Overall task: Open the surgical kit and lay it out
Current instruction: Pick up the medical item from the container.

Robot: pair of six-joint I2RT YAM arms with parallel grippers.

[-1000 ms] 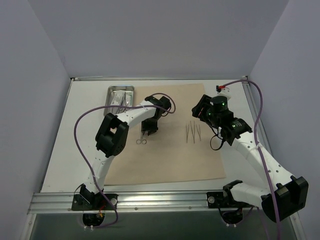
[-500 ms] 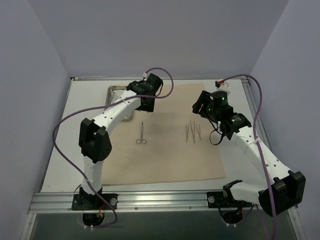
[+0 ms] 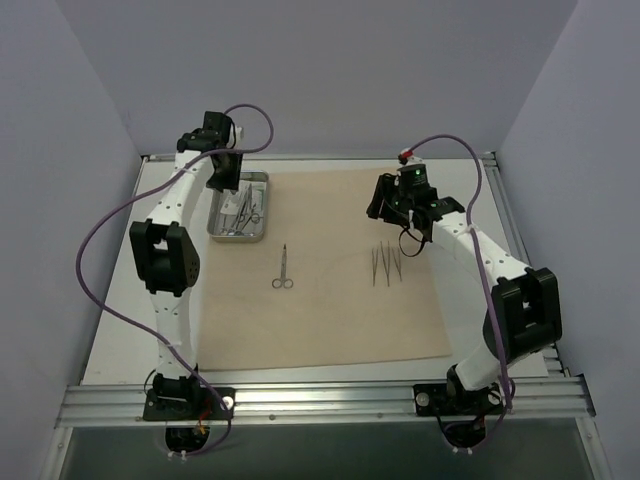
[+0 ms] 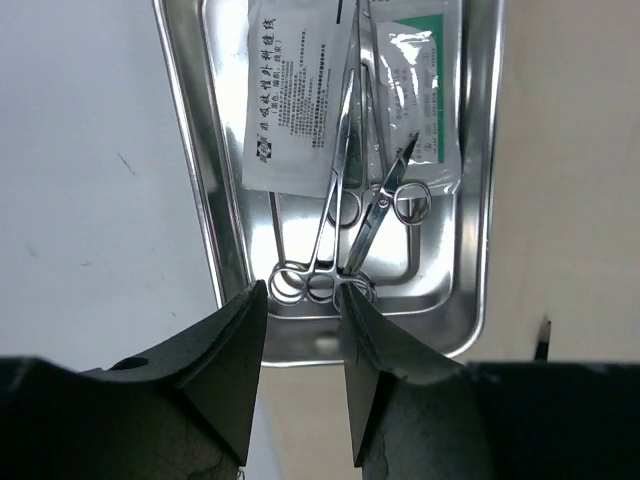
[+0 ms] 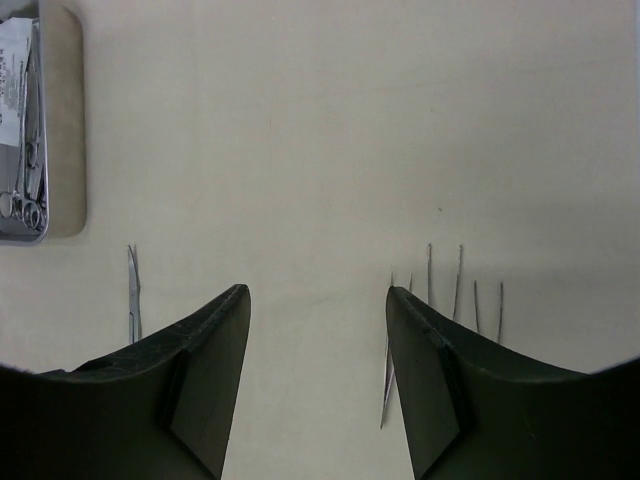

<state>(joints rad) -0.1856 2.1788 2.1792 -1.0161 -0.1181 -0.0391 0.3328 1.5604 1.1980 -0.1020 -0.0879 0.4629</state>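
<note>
Steel scissor tools (image 4: pixel 335 190) in the tray (image 4: pixel 180 120) are thin, hard, slippery; I would pinch near the rings. My left claw (image 4: pixel 300 370) and right claw (image 5: pixel 318 370) gape empty.

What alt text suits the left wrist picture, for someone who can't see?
A steel tray holds scissor-handled instruments lying over two packets. The left hand hovers open above its near end. Beige cloth lies beside it.
</note>
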